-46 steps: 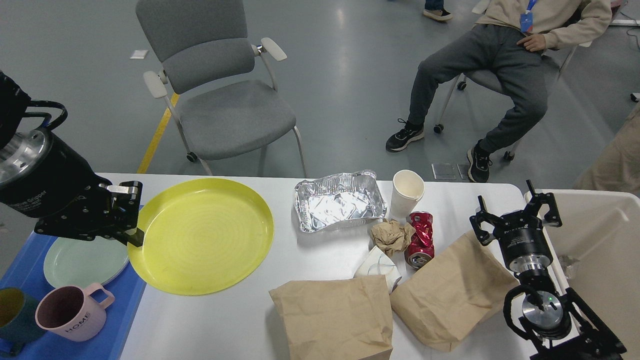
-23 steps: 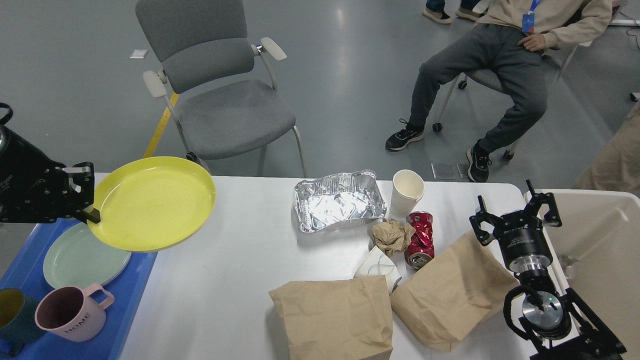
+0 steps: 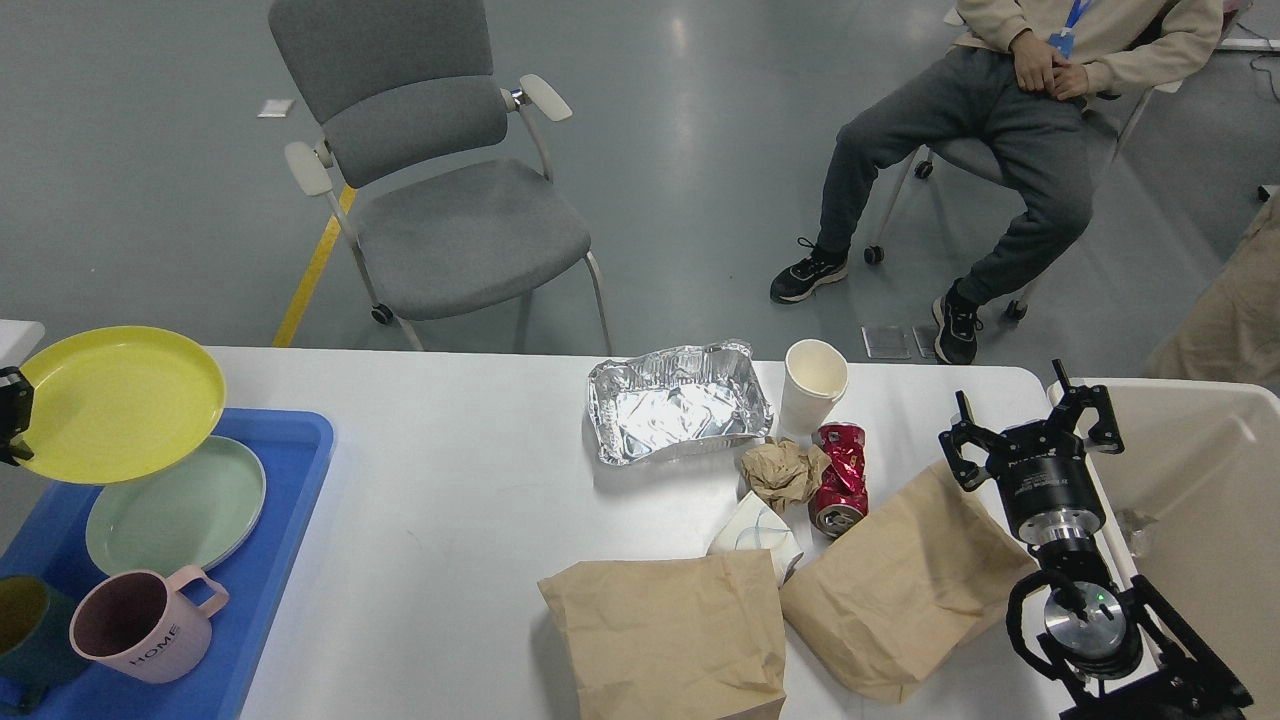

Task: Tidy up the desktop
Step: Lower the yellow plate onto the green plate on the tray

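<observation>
Biggest worry here is the yellow plate [image 3: 115, 400]. The left gripper [image 3: 10, 430] is almost entirely off the left edge of the view, just a black sliver showing, and it seems to have the plate pinched by its near-left rim only, so it reads as clamped on that rim though the fingers themselves are mostly out of sight. An edge grip like that lets the plate tip or slide out. It hangs just right of that gripper, above the blue tray [image 3: 290, 470] and partly over the green plate [image 3: 175, 505], so a slip would bang it onto that plate, or it could come down crooked instead of stacking flat. The pink mug [image 3: 140, 625] sits nearer the robot, probably out of harm's way.

The right gripper [image 3: 1030, 440] is about level, fingers spread wide, holding nothing, wrist pointing away from the robot. Just left of it lies a brown paper bag [image 3: 900, 590], flat on the desk and clear of the gripper, and the cream bin [image 3: 1200, 480] is on its right. The white desk [image 3: 450, 500] stretches between both grippers.
</observation>
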